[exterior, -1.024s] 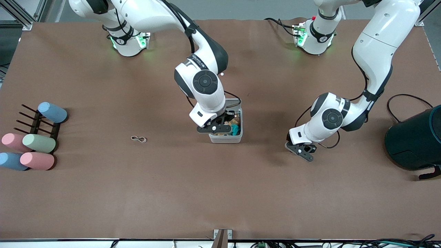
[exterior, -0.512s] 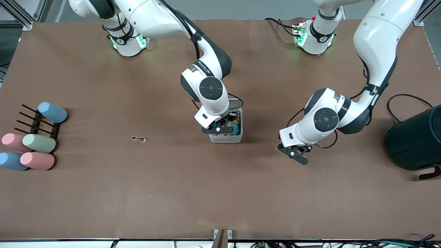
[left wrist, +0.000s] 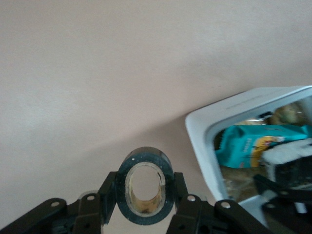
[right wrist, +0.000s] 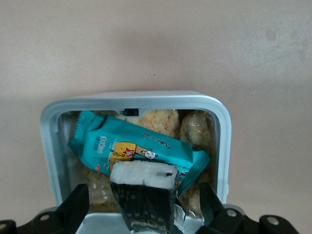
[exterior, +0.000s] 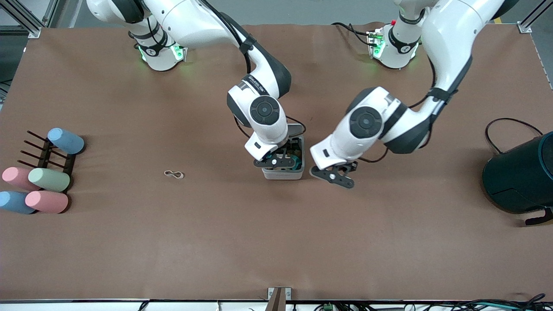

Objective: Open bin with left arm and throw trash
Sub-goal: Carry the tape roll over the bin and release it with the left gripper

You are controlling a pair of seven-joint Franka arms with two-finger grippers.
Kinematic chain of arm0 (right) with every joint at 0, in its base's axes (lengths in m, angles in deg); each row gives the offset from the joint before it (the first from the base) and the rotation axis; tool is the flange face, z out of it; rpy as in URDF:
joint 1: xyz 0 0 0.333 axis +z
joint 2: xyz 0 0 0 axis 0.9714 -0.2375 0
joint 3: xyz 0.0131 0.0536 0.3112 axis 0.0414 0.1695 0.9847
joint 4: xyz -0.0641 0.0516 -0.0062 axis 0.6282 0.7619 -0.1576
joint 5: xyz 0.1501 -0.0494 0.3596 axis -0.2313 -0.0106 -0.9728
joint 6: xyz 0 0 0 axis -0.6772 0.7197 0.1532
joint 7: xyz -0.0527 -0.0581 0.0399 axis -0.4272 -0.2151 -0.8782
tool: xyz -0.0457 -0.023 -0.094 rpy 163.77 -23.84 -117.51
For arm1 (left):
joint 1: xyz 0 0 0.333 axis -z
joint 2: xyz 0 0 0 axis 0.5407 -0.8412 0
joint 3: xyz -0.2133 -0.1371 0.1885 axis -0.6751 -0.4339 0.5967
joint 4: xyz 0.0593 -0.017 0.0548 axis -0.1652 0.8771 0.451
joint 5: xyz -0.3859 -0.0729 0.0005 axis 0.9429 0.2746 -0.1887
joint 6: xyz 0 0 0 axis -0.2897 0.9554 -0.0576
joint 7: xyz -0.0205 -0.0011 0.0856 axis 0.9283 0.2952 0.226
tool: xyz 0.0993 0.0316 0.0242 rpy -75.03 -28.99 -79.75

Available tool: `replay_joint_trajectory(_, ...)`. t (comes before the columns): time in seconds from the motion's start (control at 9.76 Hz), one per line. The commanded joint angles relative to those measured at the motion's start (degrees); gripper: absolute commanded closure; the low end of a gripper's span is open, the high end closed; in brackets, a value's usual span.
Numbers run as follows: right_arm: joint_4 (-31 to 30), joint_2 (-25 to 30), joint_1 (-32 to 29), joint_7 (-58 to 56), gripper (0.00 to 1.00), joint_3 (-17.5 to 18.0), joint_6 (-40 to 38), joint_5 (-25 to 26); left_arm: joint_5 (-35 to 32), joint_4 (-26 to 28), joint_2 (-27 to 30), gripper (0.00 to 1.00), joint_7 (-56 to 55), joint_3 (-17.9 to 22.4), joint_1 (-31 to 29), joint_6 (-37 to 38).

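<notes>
Front view: the bin sits mid-worktop with its lid up; the right gripper hangs over it, the left gripper just beside it. The rubber band lies toward the right arm's end.

Left wrist view: jaws pinch the tape roll.

Right wrist view: jaws spread — a dark wrapper between them, over a teal packet in the bin.

Right tool over the small white open bin, jaws spread wide. Left tool just beside the bin, clamped on a small dark tape roll.
</notes>
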Motion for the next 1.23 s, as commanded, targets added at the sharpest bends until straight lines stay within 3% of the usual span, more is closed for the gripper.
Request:
replay_joint_trajectory(0.0,0.54,1.87,-0.75,-0.21,0.0,-0.21,-5.36,-0.73,0.43,-1.18,-0.52,0.99,-0.87,-0.12,0.6,0.89)
replay_joint_trajectory(0.2,0.55,4.76,-4.07,-3.79,0.0,0.05,-6.98,-1.51,0.43,-1.18,-0.52,0.99,-0.96,-0.12,0.6,0.89)
replay_joint_trajectory(0.41,0.46,5.57,-7.68,-10.38,0.0,0.05,-7.07,-5.54,0.61,-1.18,-0.61,0.99,-1.65,-0.12,1.56,0.72)
replay_joint_trajectory(0.82,-2.68,8.72,-17.07,-21.44,0.0,-1.52,-13.48,-2.68,-0.88,-1.27,-2.72,0.98,-10.43,0.41,7.8,-1.91)
replay_joint_trajectory(0.92,-7.4,11.35,-19.63,-29.32,0.0,-1.79,-12.01,0.82,-3.32,-1.26,-3.51,0.96,-12.97,0.41,8.59,-2.18)
replay_joint_trajectory(1.02,-17.63,17.29,-21.04,-34.09,0.0,-1.79,-4.51,7.03,-5.35,-1.26,-4.21,0.94,-14.48,0.41,8.51,-2.18)
replay_joint_trajectory(1.13,-29.83,23.27,-23.15,-36.4,0.0,-1.79,6.09,8.92,-5.89,-1.18,-4.3,0.92,-14.49,0.41,8.25,-2.18)
